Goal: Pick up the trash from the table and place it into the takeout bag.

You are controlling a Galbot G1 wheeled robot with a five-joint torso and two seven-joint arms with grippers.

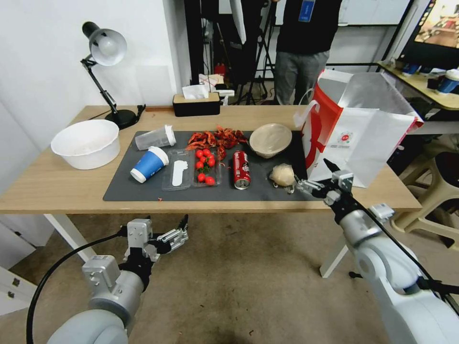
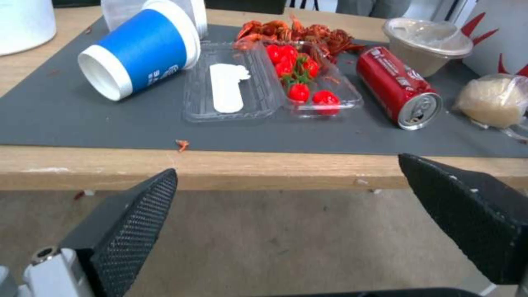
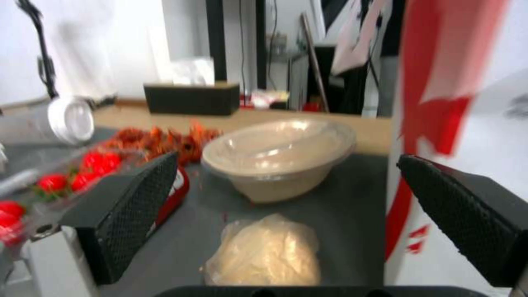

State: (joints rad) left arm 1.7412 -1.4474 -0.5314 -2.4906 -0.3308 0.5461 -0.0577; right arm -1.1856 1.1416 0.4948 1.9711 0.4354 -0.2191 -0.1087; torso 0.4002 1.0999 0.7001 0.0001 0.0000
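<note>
Item 1, wrapped wad (image 3: 264,251): right gripper (image 1: 313,184) spread wide just before it, nothing held; best centred over the crinkly wrap, closing gently, clear of bag (image 1: 363,138).

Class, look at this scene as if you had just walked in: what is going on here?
A two-armed robot faces a table strewn with meal leftovers. Its right gripper, jaws open, is at the table's front edge, lined up with a plastic-wrapped wad that lies on the dark mat beside the white and red takeout bag. The left gripper hangs open in front of the table edge. The soda can, blue cup, clear cup and paper bowl lie untouched.
</note>
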